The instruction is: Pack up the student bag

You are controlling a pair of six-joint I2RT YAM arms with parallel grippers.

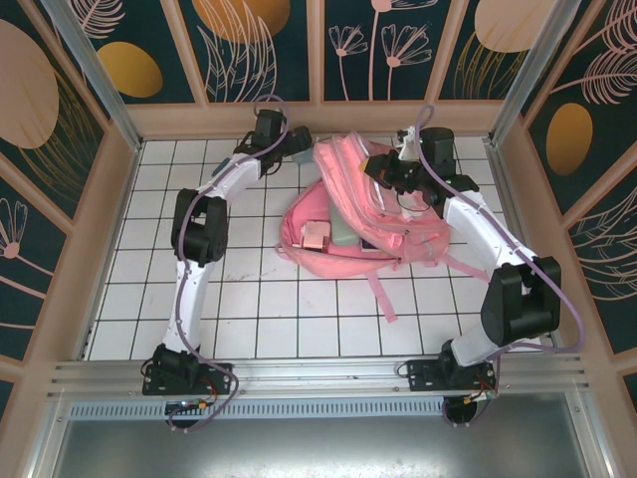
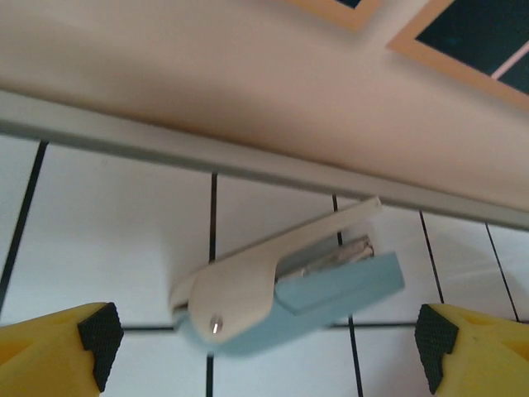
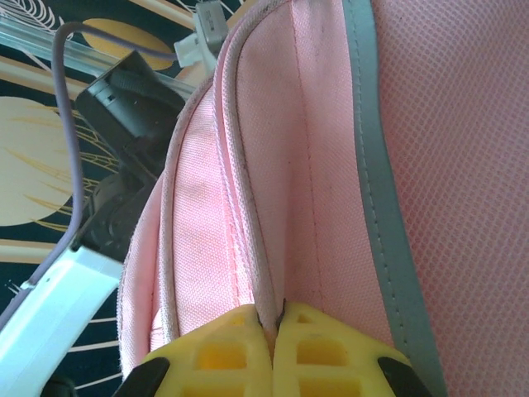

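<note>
Stapler pickup is the step we are judging to be in hand. Our left gripper is hovering above it with jaws spread wide, one yellow finger off each end, gripping nothing. The stapler is lying on the table just beside the back wall. The bag is sitting toward the back of the table, between our two arms. Our right gripper is pinching a seam at its rim, jaws fully closed on the fabric, seemingly holding the mouth open. Next, we are thinking the left wrist needs to drop and perhaps turn so the fingers close across the stapler's narrow body rather than along its length, then lift it clear of the wall and carry it to the held opening
</note>
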